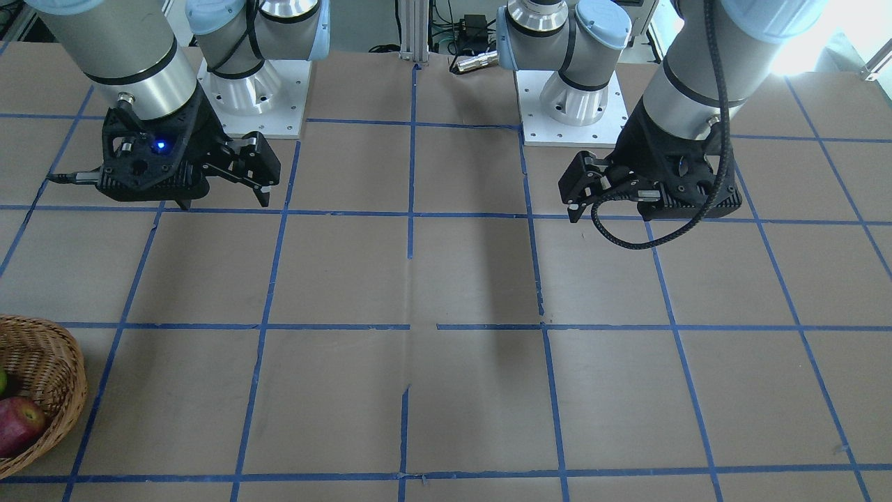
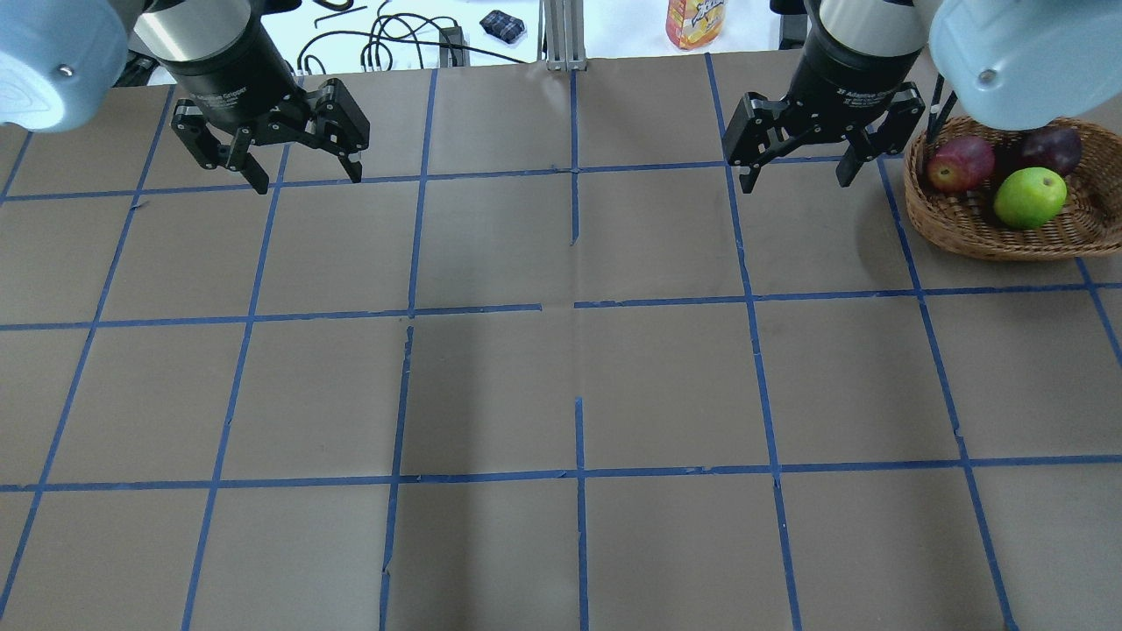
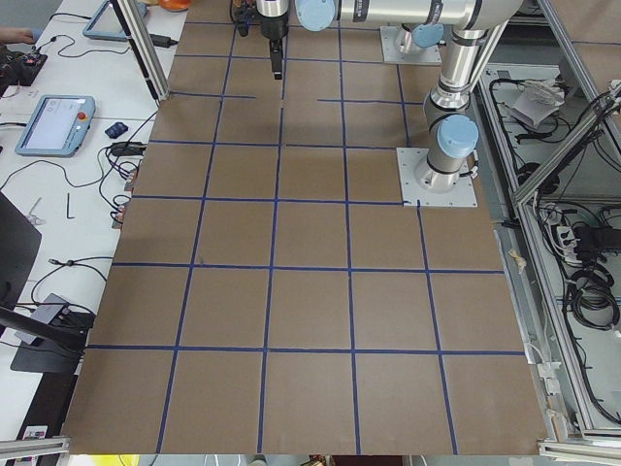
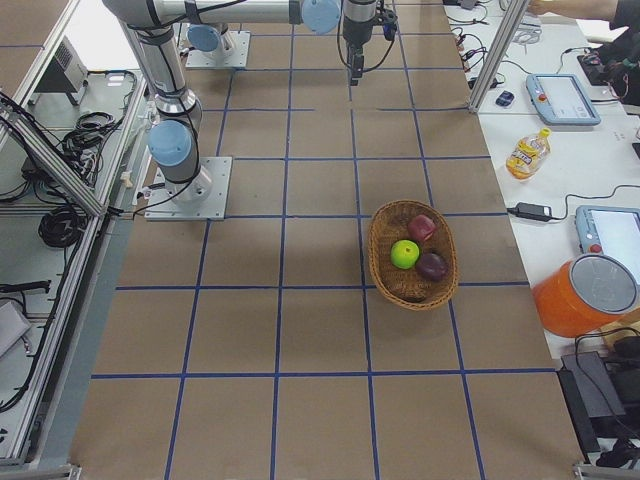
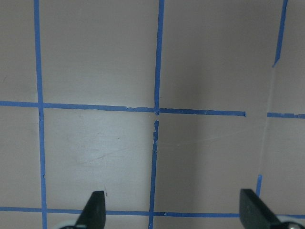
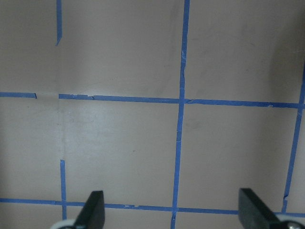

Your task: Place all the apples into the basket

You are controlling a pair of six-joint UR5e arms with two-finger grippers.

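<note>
All three apples are found inside the brown woven wicker basket (image 2: pixel 990 245), which is set on the matte brown counter (image 2: pixel 666 386) on the robot's right, near the right arm. The red apple with a yellowish patch (image 2: pixel 961 164), the dark maroon-purple apple (image 2: pixel 1050 147) and the bright lime-green apple (image 2: pixel 1030 198) are nestled close together in the hollow. They are kept from rolling by the raised, rounded rim. With each fruit lodged there, the task is judged to be done.

The black two-finger left end effector (image 2: pixel 308 171) is held above the counter on the side away from the basket, released, with its fingers spread wide and nothing between them. The black two-finger right end effector (image 2: pixel 796 175) is likewise released and empty, and hangs just beside the basket without touching it. Both are pointed down at bare counter. This is taken as a resting pose, since no further grasp appears to be needed.

The apple skins are seen to be smooth and slightly glossy, and the shapes are round. The wicker is coarse and ribbed, and its oval wall is woven in tight bands. The counter surface is flat and dull. It is divided into squares by thin blue tape lines (image 2: pixel 657 303), which are broken or frayed in a few places
</note>
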